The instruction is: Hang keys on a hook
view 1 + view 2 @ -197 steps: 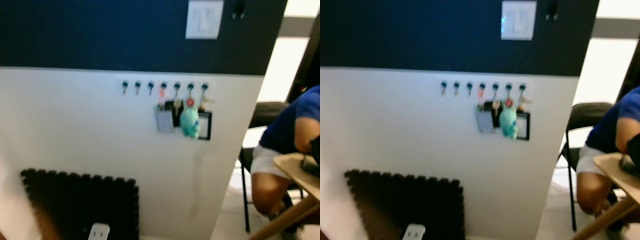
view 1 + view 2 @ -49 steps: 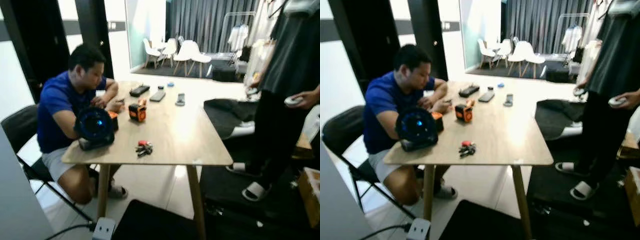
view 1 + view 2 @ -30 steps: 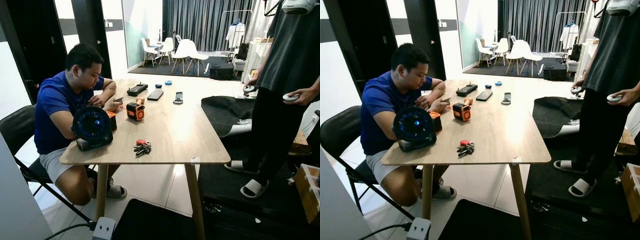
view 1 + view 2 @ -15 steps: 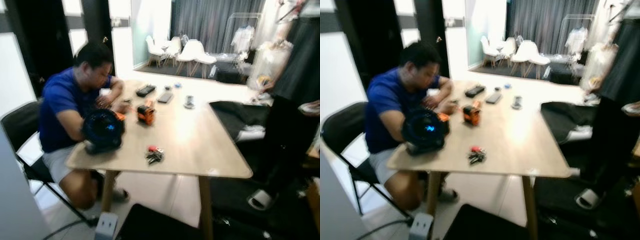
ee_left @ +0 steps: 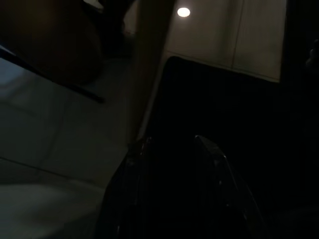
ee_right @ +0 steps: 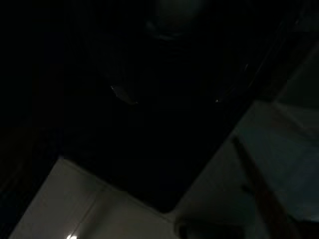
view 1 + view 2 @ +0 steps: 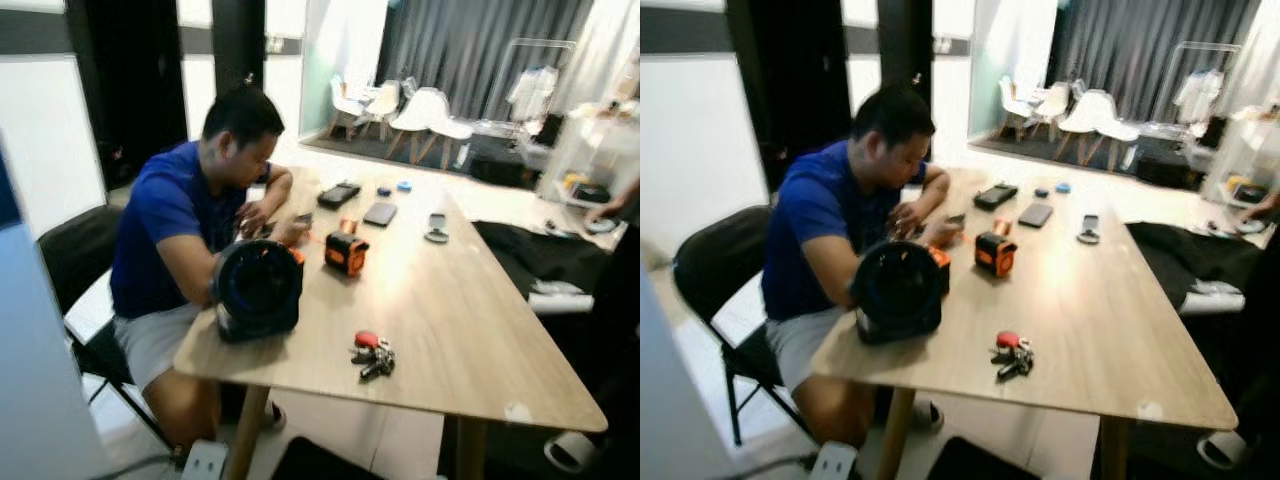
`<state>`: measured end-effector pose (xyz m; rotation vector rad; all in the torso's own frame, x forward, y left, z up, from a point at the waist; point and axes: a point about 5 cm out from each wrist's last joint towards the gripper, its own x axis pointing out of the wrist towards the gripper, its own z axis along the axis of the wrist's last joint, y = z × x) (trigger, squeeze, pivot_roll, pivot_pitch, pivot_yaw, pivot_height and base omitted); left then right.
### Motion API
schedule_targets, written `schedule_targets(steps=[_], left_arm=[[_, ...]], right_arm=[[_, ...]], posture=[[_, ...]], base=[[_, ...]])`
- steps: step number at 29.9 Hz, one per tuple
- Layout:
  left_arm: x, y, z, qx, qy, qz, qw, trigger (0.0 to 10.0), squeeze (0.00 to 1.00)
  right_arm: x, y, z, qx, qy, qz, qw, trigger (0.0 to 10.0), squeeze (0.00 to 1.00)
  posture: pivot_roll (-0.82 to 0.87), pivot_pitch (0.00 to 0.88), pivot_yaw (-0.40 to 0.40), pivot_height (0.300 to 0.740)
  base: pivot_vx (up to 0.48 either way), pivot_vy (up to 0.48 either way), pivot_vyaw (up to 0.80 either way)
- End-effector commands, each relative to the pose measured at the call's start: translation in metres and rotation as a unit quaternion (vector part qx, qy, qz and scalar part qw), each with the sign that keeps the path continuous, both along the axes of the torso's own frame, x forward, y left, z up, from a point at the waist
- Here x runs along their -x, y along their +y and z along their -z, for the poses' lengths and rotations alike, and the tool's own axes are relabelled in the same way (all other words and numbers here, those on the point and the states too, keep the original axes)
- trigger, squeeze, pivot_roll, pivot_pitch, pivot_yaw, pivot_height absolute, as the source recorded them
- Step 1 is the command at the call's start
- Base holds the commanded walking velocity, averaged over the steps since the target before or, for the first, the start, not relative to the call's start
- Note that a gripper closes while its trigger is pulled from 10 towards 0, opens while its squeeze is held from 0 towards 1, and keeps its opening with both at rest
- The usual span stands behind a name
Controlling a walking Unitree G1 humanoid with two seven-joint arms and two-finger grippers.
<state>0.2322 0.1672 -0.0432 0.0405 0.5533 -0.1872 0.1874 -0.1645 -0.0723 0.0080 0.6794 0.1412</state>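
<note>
A bunch of keys (image 7: pixel 372 355) with a red tag lies on the light wooden table (image 7: pixel 470 330), near its front edge and right of a round black device (image 7: pixel 258 290). My left gripper (image 5: pixel 173 142) hangs low beside a table leg, over the pale floor and a black mat. Its two black fingers stand apart with nothing between them. The right gripper (image 6: pixel 169 97) hangs in deep shade over dark floor.
A person in a blue shirt (image 7: pixel 175 230) sits on a black chair (image 7: pixel 70 260) at the table's left side. An orange tool (image 7: pixel 345 252), phones and small items lie farther back. A white power strip (image 7: pixel 205 460) is fixed to my front.
The whole view has shifted: the table, the keys and the seated person now look larger and nearer. The keys lie in the same spot on the table.
</note>
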Motion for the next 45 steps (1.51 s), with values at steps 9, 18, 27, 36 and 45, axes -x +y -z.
schedule_targets(steps=[9,18,27,36,45], left_arm=[[-0.0010,0.0009,-0.0051,0.009,-0.028,0.017,0.999,10.0,0.00],[0.0017,-0.0015,-0.0038,0.015,-0.026,0.028,0.999,10.0,0.00],[0.0025,-0.0031,-0.0031,0.020,-0.023,0.033,0.999,10.0,0.00],[0.0031,-0.0024,-0.0021,0.016,-0.016,0.037,0.999,10.0,0.00],[0.0037,-0.0045,-0.0017,0.016,-0.015,0.050,0.999,10.0,0.00]], right_arm=[[0.0025,-0.0046,0.0011,0.008,0.004,0.002,1.000,10.0,0.00],[0.0033,-0.0043,0.0014,0.009,0.004,0.002,1.000,10.0,0.00],[0.0035,-0.0047,0.0015,0.010,0.005,0.002,1.000,10.0,0.00],[0.0038,-0.0043,0.0018,0.010,0.006,0.003,1.000,10.0,0.00],[0.0045,-0.0040,0.0023,0.011,0.007,0.003,1.000,10.0,0.00]], posture=[[0.03,0.000,0.034,0.740],[0.03,0.000,0.034,0.740],[0.03,0.001,0.034,0.740],[0.03,0.001,0.036,0.740],[0.03,0.001,0.037,0.740]], base=[[0.000,0.000,0.00],[0.000,0.000,0.00],[0.000,-0.220,0.00],[0.000,-0.122,0.00],[0.000,0.000,0.00]])
